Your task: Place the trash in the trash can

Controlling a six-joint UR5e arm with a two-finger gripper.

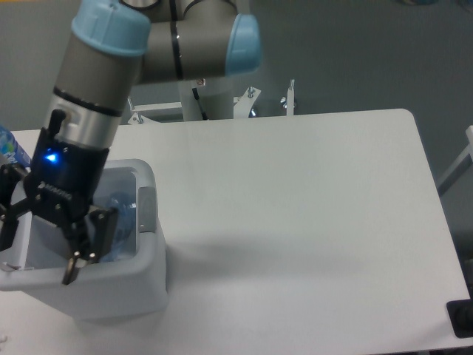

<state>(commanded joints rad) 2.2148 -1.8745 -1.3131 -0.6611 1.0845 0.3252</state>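
Rounded white plastic trash can (pixel 140 285) is sitting at the table's (pixel 295 222) near left corner. Black gripper (pixel 37 248) is being held over its opening, jaws spread apart and gripping nothing. Bluish, clear crumpled trash (pixel 120 218) is lying inside.

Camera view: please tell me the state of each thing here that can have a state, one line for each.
End effector: open, empty, fingers spread above the bin's opening.
Trash can: upright at the table's left front, top open.
Bottle: inside the trash can, partly hidden by the end effector; bluish, details unclear.
Blue-wrapped bottle: at the left edge, mostly cut off; pose cannot be told.
Table: white, carrying the trash can.
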